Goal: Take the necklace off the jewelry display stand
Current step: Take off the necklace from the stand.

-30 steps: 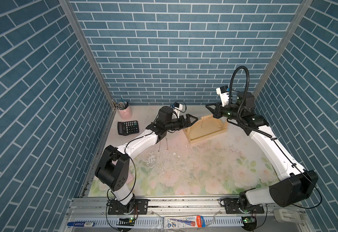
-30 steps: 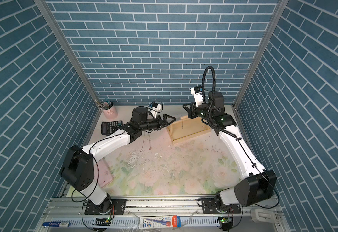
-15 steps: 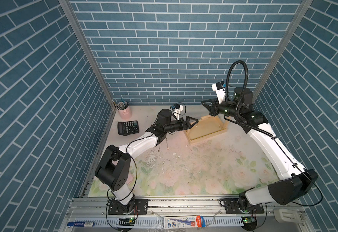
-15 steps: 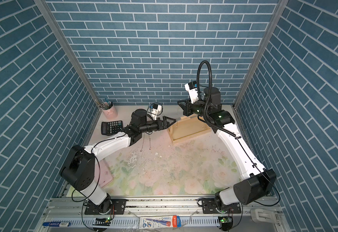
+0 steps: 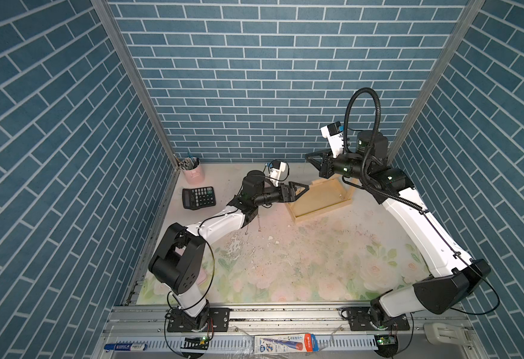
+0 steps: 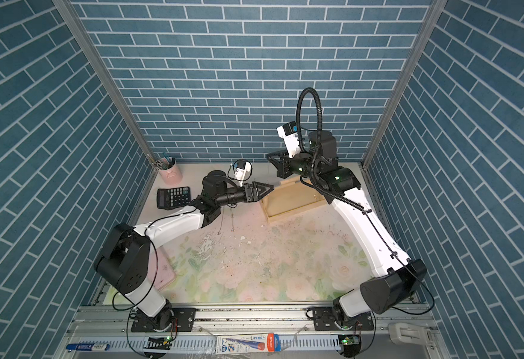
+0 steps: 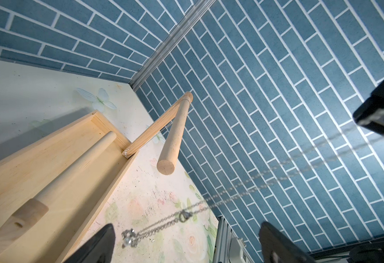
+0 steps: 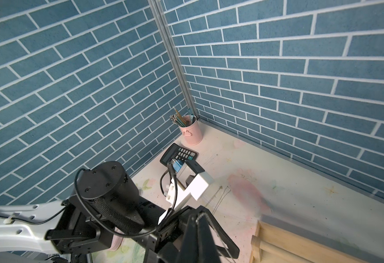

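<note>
Pinches silver chain necklace (image 7: 181, 216) between pressed-together fingers (image 8: 199, 230) of right gripper (image 5: 310, 157), clear of pale wooden jewelry display stand (image 5: 320, 200). Drapes chain between spread fingers (image 7: 100, 248) of left gripper (image 5: 306, 187). Shows black calculator (image 5: 198, 197) well apart. Cannot read print on red-and-blue packet (image 5: 285, 342).

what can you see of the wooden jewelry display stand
The pale natural-wood jewelry display stand sits on the floral table mat near the back wall. It has a shallow rectangular tray base with a raised rim, round posts and a round dowel bar. A thin silver chain hangs at the end of the bar where it meets a post. The open left tool is beside one end; contact is unclear.
</note>
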`<action>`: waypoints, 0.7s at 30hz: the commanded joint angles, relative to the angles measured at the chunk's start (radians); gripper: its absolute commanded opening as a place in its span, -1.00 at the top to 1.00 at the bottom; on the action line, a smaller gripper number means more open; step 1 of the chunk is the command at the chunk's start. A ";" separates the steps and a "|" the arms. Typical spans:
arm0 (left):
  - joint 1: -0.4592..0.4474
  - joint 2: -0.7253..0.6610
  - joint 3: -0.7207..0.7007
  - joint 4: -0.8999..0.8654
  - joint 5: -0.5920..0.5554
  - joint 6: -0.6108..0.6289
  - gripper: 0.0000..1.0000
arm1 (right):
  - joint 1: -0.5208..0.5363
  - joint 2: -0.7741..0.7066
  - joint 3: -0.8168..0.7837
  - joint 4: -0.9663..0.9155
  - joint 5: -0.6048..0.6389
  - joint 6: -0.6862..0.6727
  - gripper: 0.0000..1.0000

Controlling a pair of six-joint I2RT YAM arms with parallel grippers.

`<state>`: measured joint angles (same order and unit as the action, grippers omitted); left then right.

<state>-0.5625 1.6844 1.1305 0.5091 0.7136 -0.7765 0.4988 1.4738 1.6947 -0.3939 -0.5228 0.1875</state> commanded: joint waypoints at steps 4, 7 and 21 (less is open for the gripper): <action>0.005 0.035 0.002 0.043 0.029 0.044 -0.99 | 0.029 0.018 0.057 -0.040 0.012 -0.051 1.00; 0.006 0.040 0.007 0.047 0.035 0.048 -0.99 | 0.037 0.022 0.071 -0.051 0.016 -0.057 1.00; 0.008 0.009 -0.023 0.072 0.053 0.045 -0.99 | 0.055 0.046 0.114 -0.079 0.038 -0.082 1.00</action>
<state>-0.5613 1.7184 1.1255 0.5526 0.7486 -0.7460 0.5484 1.5074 1.7760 -0.4549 -0.4961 0.1482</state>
